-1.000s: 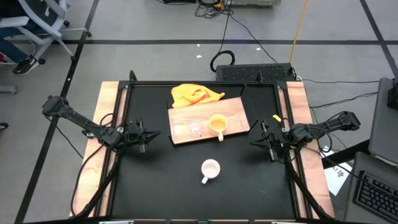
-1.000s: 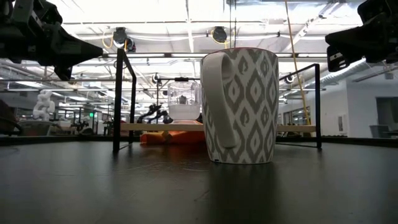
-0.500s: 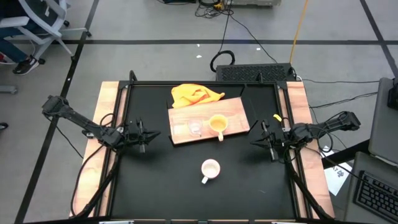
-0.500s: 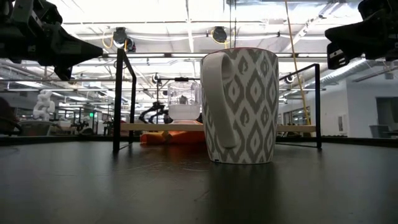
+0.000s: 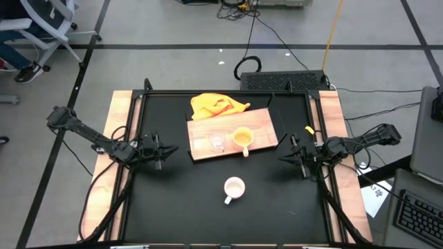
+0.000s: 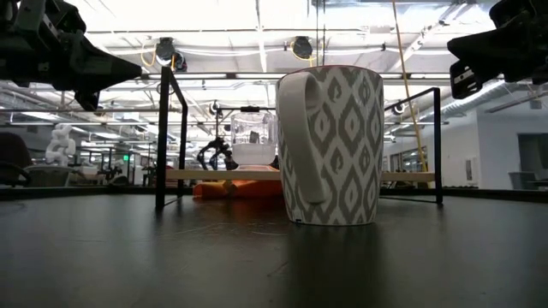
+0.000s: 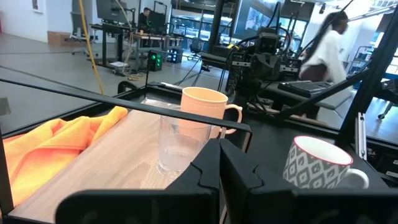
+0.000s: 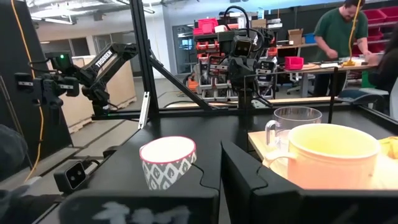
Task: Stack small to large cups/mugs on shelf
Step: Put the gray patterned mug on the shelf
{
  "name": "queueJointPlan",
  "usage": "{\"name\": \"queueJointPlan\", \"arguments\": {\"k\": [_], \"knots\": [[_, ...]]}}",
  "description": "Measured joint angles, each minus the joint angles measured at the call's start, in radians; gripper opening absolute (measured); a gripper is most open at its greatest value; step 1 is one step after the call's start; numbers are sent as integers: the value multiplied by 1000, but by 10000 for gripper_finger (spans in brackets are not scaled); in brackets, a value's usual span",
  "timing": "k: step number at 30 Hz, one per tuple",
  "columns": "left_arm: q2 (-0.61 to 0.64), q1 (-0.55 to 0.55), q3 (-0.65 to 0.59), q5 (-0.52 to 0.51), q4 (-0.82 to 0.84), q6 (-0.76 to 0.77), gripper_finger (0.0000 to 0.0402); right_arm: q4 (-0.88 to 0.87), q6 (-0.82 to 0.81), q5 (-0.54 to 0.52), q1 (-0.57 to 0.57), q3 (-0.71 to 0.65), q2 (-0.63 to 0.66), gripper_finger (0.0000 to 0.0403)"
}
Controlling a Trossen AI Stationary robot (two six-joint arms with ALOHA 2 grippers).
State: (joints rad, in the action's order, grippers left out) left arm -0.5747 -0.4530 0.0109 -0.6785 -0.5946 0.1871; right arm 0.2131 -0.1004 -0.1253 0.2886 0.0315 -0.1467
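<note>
The wooden board is a shelf raised above the black table at the far middle. A clear glass cup and a yellow-orange mug stand upright on it side by side; both also show in the left wrist view, the glass and the mug. The white mug with a grey pattern stands upright on the table nearer the front, and looms large in the low view. My left gripper hovers shut and empty left of the board. My right gripper hovers shut and empty right of it.
A yellow cloth lies bunched at the board's far edge. A black frame with upright posts rims the table. There is bare table on both sides of the white mug. People move in the room beyond the table.
</note>
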Motion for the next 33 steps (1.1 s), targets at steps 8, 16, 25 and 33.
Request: {"name": "queueJointPlan", "arguments": {"k": [8,16,25,33], "knots": [[0,0,0,0,0,0,6,-9,29,0,0,0,0,0],[0,0,0,0,0,0,6,-15,39,0,0,0,0,0],[0,0,0,0,0,0,6,-86,93,1,0,-2,-1,0],[0,0,0,0,0,0,6,9,123,5,0,-18,-5,0]]}}
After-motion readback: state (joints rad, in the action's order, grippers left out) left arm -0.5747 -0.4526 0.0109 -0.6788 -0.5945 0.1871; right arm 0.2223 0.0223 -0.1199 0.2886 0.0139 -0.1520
